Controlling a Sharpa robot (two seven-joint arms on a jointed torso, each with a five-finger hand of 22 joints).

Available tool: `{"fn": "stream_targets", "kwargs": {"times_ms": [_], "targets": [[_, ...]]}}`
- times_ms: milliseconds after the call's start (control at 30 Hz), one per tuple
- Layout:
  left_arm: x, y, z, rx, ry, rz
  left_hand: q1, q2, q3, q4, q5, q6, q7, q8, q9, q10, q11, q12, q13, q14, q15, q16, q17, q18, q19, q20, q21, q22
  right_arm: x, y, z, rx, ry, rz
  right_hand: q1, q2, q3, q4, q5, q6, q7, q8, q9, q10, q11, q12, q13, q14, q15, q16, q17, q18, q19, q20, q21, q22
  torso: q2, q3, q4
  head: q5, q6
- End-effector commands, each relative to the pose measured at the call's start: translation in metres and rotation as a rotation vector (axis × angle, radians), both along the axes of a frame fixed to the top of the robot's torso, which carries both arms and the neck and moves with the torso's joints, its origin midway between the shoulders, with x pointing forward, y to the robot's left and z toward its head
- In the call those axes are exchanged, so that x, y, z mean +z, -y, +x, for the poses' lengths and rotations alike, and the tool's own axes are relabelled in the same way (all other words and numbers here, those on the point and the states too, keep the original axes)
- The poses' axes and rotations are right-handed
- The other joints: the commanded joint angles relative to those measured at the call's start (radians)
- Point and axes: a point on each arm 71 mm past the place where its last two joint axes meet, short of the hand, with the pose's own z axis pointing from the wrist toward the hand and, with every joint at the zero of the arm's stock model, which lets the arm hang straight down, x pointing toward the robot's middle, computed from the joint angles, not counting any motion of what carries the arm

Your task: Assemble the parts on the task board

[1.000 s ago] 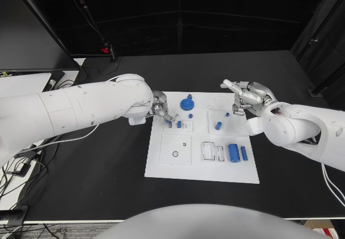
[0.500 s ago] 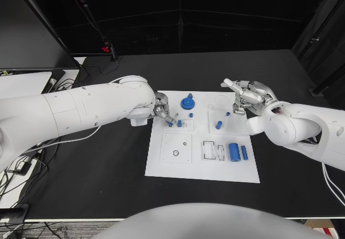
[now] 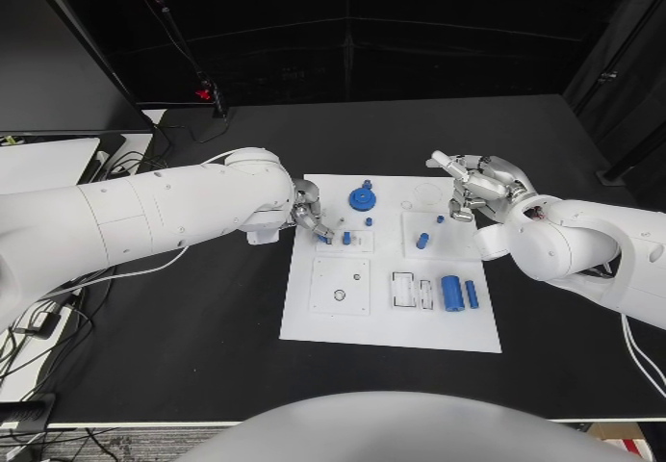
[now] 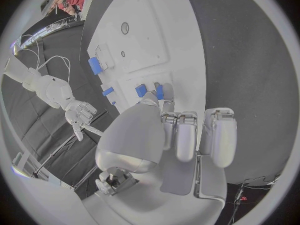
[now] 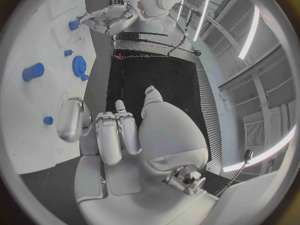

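- While a small blue peg (image 3: 327,240) stands at the left edge of the white board (image 3: 389,332), in the upper left block beside a second peg (image 3: 345,240), the step in hand is judged to be the seating of that peg in its hole.
- At the peg the fingertips (image 4: 164,92) of the left hand (image 3: 308,214) are seen, closed around or against it; whether the peg is truly pinched or only touched cannot be told.
- A straight downward press is called for next, with the peg kept upright, and the neighbouring peg must not be knocked.
- Just above, the blue gear (image 3: 361,200) is set on the board, apart from the left hand.
- Further right a short blue cylinder (image 3: 421,243) and, lower down, a larger blue cylinder (image 3: 449,291) lie on the board, untouched.
- Over the board's upper right corner the right hand (image 3: 476,188) is held with its fingers loosely spread and nothing in them, well apart from the peg.
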Motion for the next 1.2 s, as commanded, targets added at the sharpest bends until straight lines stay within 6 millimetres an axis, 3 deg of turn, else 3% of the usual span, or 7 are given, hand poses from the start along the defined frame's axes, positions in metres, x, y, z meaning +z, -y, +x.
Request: {"fn": "stream_targets", "kwargs": {"times_ms": [33,567,1067,1200], "targets": [[-0.0012,-0.0015,0.0011,-0.002,0.017,0.013,0.111,0.101,0.015,-0.010,-0.004,0.023,-0.019,0.004,0.001,0.148,-0.042,-0.005,0.062,0.105,-0.005,0.001,0.263,-0.002,0.031,-0.002,-0.006,0.237,0.0015,-0.0016,-0.0005,0.009,0.010,0.005,0.004,0.008,-0.008,0.000,0.003,-0.008,0.022,0.004,0.000,0.029,0.005,0.000,0.208,0.104,0.005,0.002,0.263,0.012,-0.010,0.000,-0.005,0.142,0.000,-0.0006,-0.0013,0.002,0.000],[-0.0034,0.0008,0.0015,-0.014,0.011,0.005,0.112,0.101,0.018,-0.009,-0.005,0.021,-0.019,0.003,0.001,0.148,-0.042,-0.005,0.062,0.105,-0.005,0.001,0.263,-0.002,0.029,-0.003,-0.007,0.236,0.0014,-0.0008,-0.0009,0.007,0.009,0.004,0.004,0.008,-0.008,0.000,0.003,-0.008,0.022,0.004,0.000,0.029,0.005,0.000,0.208,0.104,0.005,0.002,0.263,0.012,-0.010,0.000,-0.005,0.142,0.000,0.0006,0.0005,-0.001,-0.003],[-0.0080,0.0068,-0.0028,-0.039,-0.026,0.014,0.110,0.101,0.025,-0.008,-0.009,0.016,-0.017,0.000,0.000,0.148,-0.040,-0.005,0.062,0.105,-0.005,0.001,0.263,-0.001,0.024,-0.003,-0.011,0.235,0.0014,-0.0008,-0.0012,0.008,0.009,0.004,0.004,0.008,-0.008,0.000,0.003,-0.008,0.022,0.004,0.000,0.029,0.005,0.000,0.208,0.104,0.005,0.002,0.263,0.012,-0.010,0.000,-0.005,0.142,0.000,-0.0008,-0.0015,-0.004,-0.005],[-0.0089,0.0078,-0.0027,-0.043,-0.033,0.025,0.110,0.101,0.026,-0.008,-0.010,0.015,-0.016,0.000,0.000,0.148,-0.040,-0.005,0.062,0.105,-0.005,0.001,0.263,0.000,0.023,-0.003,-0.011,0.234,0.0015,-0.0007,-0.0013,0.008,0.009,0.004,0.004,0.008,-0.008,0.000,0.003,-0.008,0.022,0.004,0.000,0.029,0.005,0.000,0.208,0.104,0.005,0.002,0.263,0.012,-0.010,0.000,-0.005,0.142,0.000,0.0005,0.0000,-0.005,-0.006]]}}
